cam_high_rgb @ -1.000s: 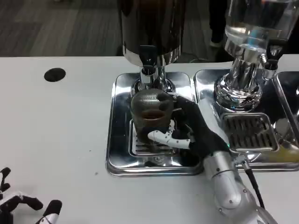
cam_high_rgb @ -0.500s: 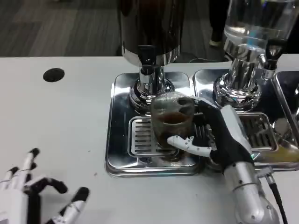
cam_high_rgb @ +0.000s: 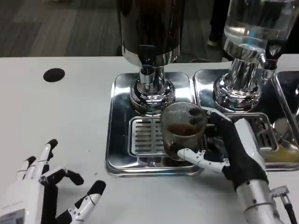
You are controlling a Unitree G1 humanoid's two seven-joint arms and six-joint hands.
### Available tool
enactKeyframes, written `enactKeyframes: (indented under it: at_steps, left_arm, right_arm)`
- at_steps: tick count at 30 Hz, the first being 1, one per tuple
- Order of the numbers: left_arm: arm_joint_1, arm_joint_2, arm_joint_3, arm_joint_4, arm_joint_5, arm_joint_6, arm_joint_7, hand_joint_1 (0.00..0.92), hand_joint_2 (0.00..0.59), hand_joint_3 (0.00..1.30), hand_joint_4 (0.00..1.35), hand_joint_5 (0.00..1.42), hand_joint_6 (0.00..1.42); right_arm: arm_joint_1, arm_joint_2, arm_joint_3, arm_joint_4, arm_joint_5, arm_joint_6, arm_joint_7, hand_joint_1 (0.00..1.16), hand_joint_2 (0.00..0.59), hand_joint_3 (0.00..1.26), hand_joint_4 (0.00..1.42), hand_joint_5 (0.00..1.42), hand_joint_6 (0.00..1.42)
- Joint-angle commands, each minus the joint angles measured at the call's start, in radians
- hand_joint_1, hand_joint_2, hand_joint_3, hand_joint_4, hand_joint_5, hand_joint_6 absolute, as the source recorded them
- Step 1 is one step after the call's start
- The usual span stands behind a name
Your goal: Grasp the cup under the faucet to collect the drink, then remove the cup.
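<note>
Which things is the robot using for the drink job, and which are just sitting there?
Using:
cup with dark drink
right robot hand holding it
faucet on the dark dispenser
drip tray

Just there:
left robot hand, open
clear dispenser
black hole in table

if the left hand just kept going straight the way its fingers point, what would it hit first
Probably nothing nearby. The left hand is open, its fingers pointing up and slightly right over bare white table. The drip tray lies off to the right of that line, though depth is hard to judge.
</note>
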Motion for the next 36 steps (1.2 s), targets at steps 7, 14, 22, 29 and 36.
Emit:
enactKeyframes:
  at_steps: [7, 14, 22, 29, 36]
  left_arm:
    - [-0.031, 0.008, -0.029, 0.016, 0.015, 0.019, -0.019, 0.03, 0.153, 0.74, 0.06, 0.19, 0.13]
    - [-0.062, 0.004, -0.042, 0.04, 0.004, 0.02, -0.036, 0.0, 0.136, 0.75, 0.05, 0.19, 0.13]
    - [-0.071, 0.007, -0.053, 0.057, 0.002, 0.026, -0.031, 0.0, 0.135, 0.74, 0.04, 0.18, 0.13]
    - [-0.08, 0.006, -0.06, 0.063, 0.002, 0.03, -0.038, 0.0, 0.134, 0.74, 0.04, 0.18, 0.12]
    - [-0.086, 0.01, -0.075, 0.032, 0.022, 0.052, -0.056, 0.0, 0.133, 0.74, 0.04, 0.18, 0.12]
  right_arm:
    - [0.092, -0.013, 0.007, -0.104, 0.002, -0.08, 0.005, 0.79, 0.184, 0.62, 0.63, 0.47, 0.39]
    - [0.156, -0.034, -0.002, -0.119, 0.01, -0.132, 0.007, 0.79, 0.185, 0.62, 0.63, 0.47, 0.39]
    - [0.226, -0.051, -0.023, -0.13, 0.019, -0.197, 0.005, 0.79, 0.185, 0.62, 0.63, 0.48, 0.39]
    - [0.284, -0.057, -0.045, -0.152, 0.015, -0.238, -0.003, 0.79, 0.185, 0.62, 0.63, 0.49, 0.39]
    - [0.335, -0.052, -0.071, -0.176, 0.023, -0.286, -0.007, 0.79, 0.185, 0.62, 0.63, 0.49, 0.39]
